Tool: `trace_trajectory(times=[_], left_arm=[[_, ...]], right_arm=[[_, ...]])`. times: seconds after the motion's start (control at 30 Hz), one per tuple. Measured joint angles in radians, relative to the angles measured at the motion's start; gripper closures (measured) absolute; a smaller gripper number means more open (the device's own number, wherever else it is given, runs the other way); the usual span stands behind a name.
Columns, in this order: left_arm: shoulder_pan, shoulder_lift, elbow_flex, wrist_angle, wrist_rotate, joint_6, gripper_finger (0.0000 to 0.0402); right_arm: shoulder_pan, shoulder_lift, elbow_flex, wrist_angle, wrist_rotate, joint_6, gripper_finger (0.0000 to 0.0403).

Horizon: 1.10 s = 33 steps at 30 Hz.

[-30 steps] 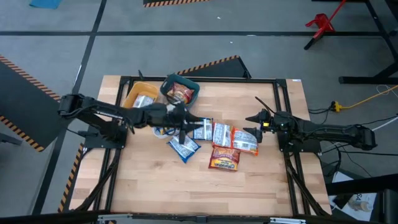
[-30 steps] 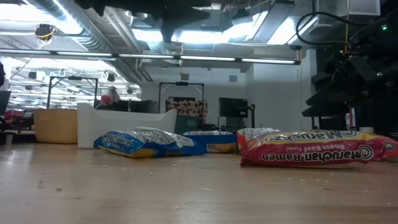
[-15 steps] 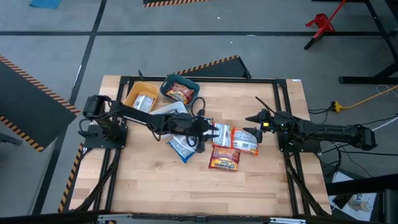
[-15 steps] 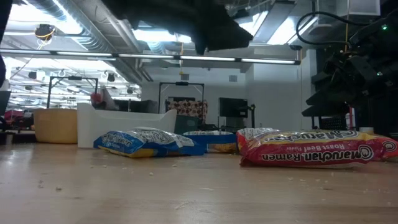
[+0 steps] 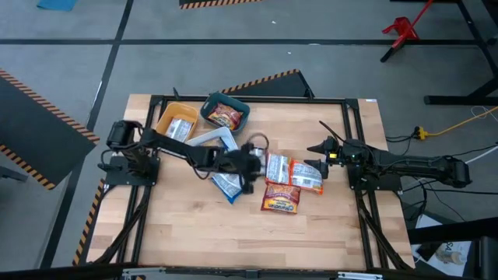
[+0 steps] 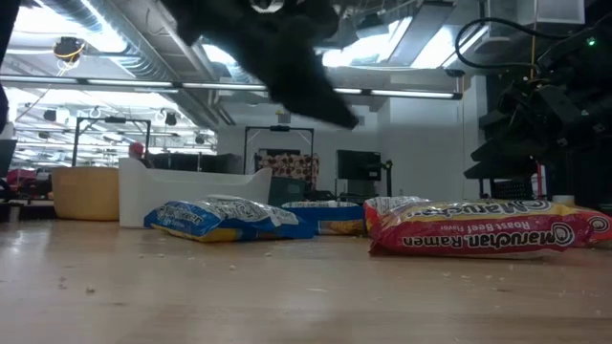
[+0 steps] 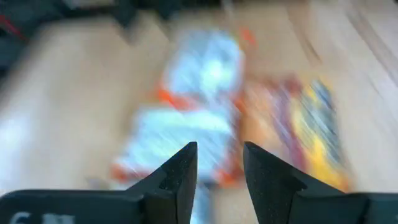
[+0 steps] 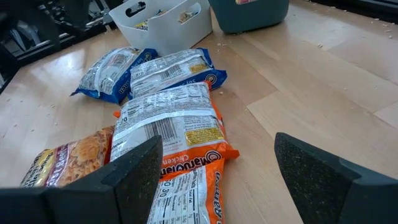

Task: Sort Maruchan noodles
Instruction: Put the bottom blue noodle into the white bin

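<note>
- The nearest packet, a red beef one (image 5: 281, 200), lies flat on the bench (image 5: 233, 241), unmoved over the last second.
- Just beyond it I see the mid-bench cluster: an orange chicken packet (image 5: 305, 176), a silver-backed one (image 5: 277, 166) beside it, and a blue packet (image 5: 229, 185) to the left. None has shifted.
- My left gripper (image 5: 250, 159) has dipped lower over this cluster within the last second and now hangs between the blue and silver-backed packets. Its wrist view shows the fingers (image 7: 180, 177) parted and empty, pointed down at a silver-and-orange packet (image 7: 186, 118).
- I read that as one drop finished and the next pick beginning; the blue packet by the white bin looks like the target.
- My right gripper (image 5: 317, 148) waits at the cluster's right edge, fingers wide apart, holding nothing, where it was a second ago.
- Farthest are the white bin (image 5: 208, 138), the yellow bin (image 5: 165, 117) with a silver packet, and the teal bin (image 5: 241, 107) with a red one, so sorting is partly done.
</note>
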Motion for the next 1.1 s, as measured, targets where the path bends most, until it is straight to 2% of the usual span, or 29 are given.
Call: trace_trajectory(times=[0.17, 0.33, 0.8, 1.1], left_arm=[[-0.068, 0.000, 0.000, -0.231, 0.049, -0.071, 0.0262], [-0.095, 0.002, -0.001, -0.300, 0.025, -0.098, 0.0246], [-0.052, 0.048, -0.002, -0.312, 0.028, -0.071, 0.0170], [-0.058, 0.107, 0.000, -0.275, -0.023, -0.067, 0.0156]], right_arm=[[0.000, 0.000, 0.000, 0.000, 0.000, -0.001, 0.0107], [0.000, 0.000, 0.000, 0.000, 0.000, -0.002, 0.0107], [0.000, 0.000, 0.000, 0.000, 0.000, -0.002, 0.0107], [0.000, 0.000, 0.000, 0.000, 0.000, -0.002, 0.0107]])
